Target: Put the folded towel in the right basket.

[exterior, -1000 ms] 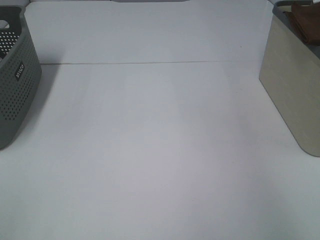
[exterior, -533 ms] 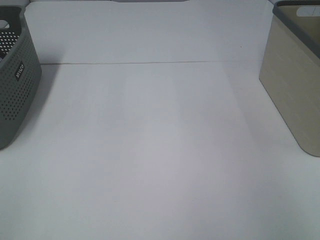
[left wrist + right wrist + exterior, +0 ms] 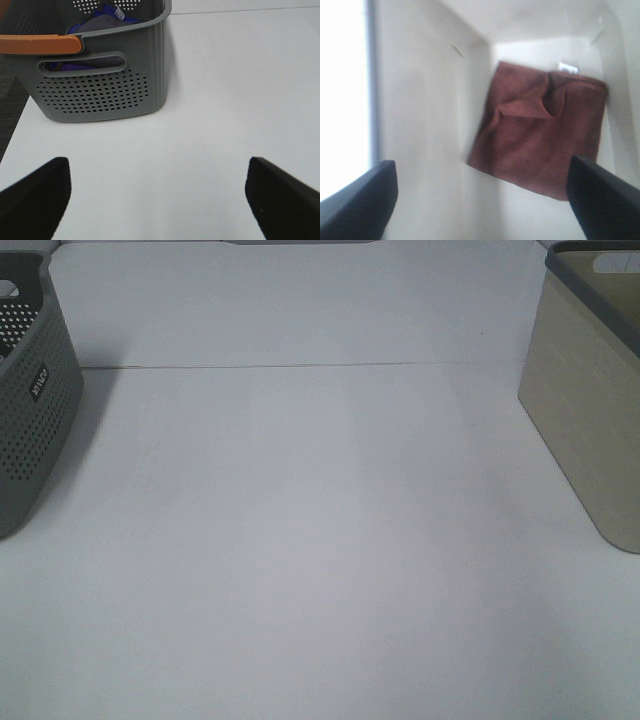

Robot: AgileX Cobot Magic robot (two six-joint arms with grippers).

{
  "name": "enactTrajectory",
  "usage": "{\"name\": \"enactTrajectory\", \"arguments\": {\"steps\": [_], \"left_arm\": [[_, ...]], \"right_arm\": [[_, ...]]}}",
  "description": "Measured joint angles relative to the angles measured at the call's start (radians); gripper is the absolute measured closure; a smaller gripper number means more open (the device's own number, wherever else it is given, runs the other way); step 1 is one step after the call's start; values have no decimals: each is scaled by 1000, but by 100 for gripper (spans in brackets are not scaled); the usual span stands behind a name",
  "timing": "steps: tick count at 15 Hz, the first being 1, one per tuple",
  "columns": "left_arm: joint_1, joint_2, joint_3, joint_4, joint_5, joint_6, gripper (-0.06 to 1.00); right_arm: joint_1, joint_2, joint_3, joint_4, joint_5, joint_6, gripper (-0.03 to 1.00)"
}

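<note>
The dark reddish-brown folded towel [image 3: 540, 135] lies inside the beige plastic basket [image 3: 420, 125] — the right gripper [image 3: 480, 167], spread and empty, should rise straight, avoiding the walls.

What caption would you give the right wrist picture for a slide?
Open right gripper looking down on the folded towel lying inside the right basket.
</note>
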Motion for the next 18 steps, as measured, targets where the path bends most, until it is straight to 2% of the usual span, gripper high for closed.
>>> {"name": "enactTrajectory", "arguments": {"steps": [3,5,8,9,10,11,18], "left_arm": [[0,0,0,0,0,0,6],[0,0,0,0,0,0,6],[0,0,0,0,0,0,6],[0,0,0,0,0,0,6],[0,0,0,0,0,0,6],[0,0,0,0,0,0,6],[0,0,0,0,0,0,6]], "right_arm": [[5,-115,0,121,1,1,8],[94,-184,0,87,1,3,8],[234,-242,22,-44,1,61,8],[263,-276,54,-86,1,72,8],[263,-276,54,-86,1,72,8],[286,-352,167,-122,0,78,8],[289,-680,729,-203,0,79,8]]}}
